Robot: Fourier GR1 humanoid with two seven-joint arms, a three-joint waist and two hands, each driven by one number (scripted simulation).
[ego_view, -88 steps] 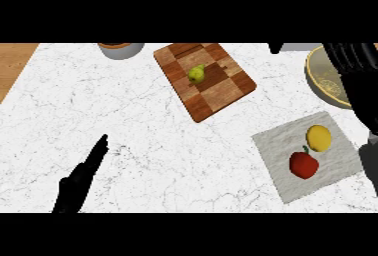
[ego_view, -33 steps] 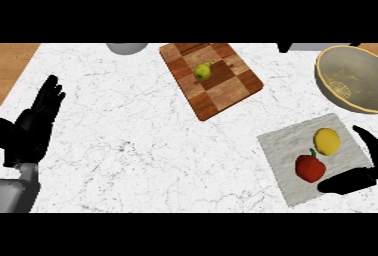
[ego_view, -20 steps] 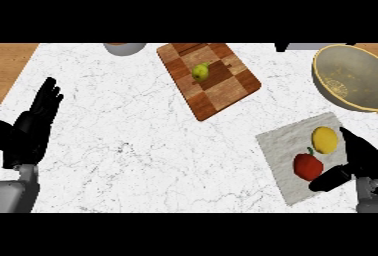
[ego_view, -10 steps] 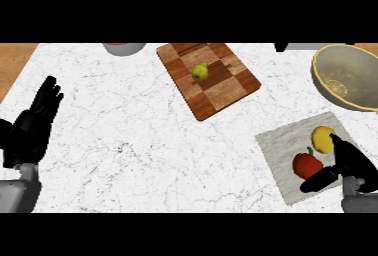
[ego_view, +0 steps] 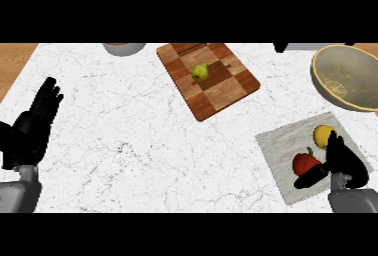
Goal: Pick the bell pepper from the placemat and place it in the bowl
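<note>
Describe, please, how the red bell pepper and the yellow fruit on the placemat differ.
The bell pepper is red with a green stem; the yellow fruit is plain yellow. The bell pepper lies nearer the robot, the yellow fruit nearer the bowl. The right robot hand flanks the bell pepper with thumb and fingers, not the yellow fruit. Both rest on the placemat.

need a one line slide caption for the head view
Black right hand flanks the red bell pepper on the grey placemat; the tan round bowl sits upper right.
</note>
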